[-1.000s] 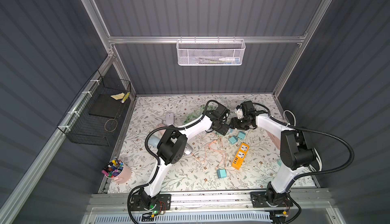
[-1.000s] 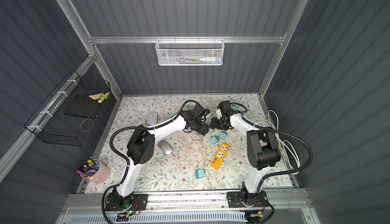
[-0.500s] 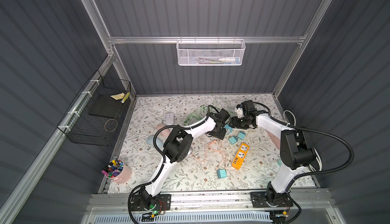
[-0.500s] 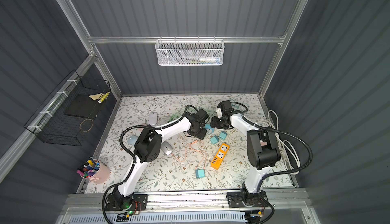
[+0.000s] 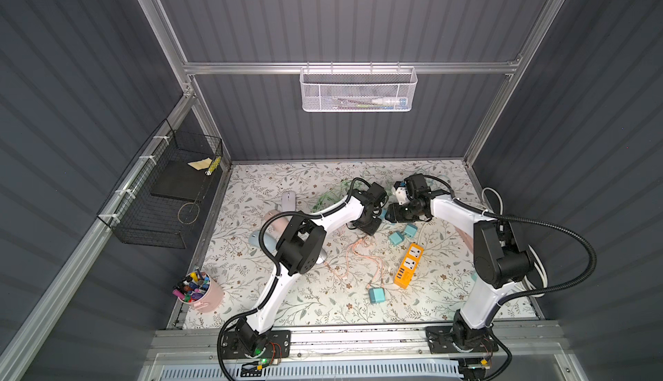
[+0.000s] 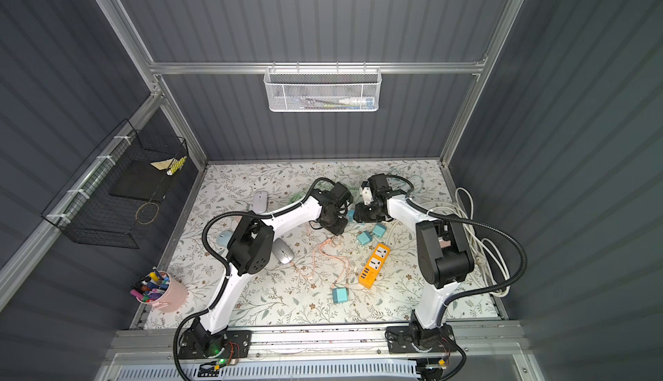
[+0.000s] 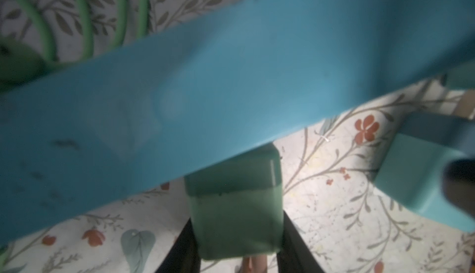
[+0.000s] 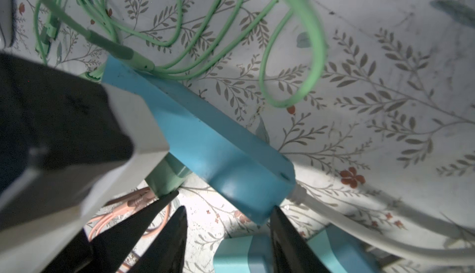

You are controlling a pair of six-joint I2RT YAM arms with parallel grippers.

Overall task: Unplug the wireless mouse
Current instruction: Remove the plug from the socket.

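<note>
My left elbow point(image 5: 297, 246) has slid a little toward my right arm point(image 5: 452, 214), and my left fingers point(image 7: 180, 251) have narrowed from wide apart onto the green plug point(image 7: 236, 207).

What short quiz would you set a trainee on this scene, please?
1. True or false: a gripper holds the orange power strip.
2. What sits between the fingers of the left gripper? A) green adapter B) grey mouse C) pink cable
3. Fill in: the green cable has its plug at the end of the ____ power strip.
Key: 1 false, it lies untouched on the mat; 2 A; 3 blue power strip.
</note>
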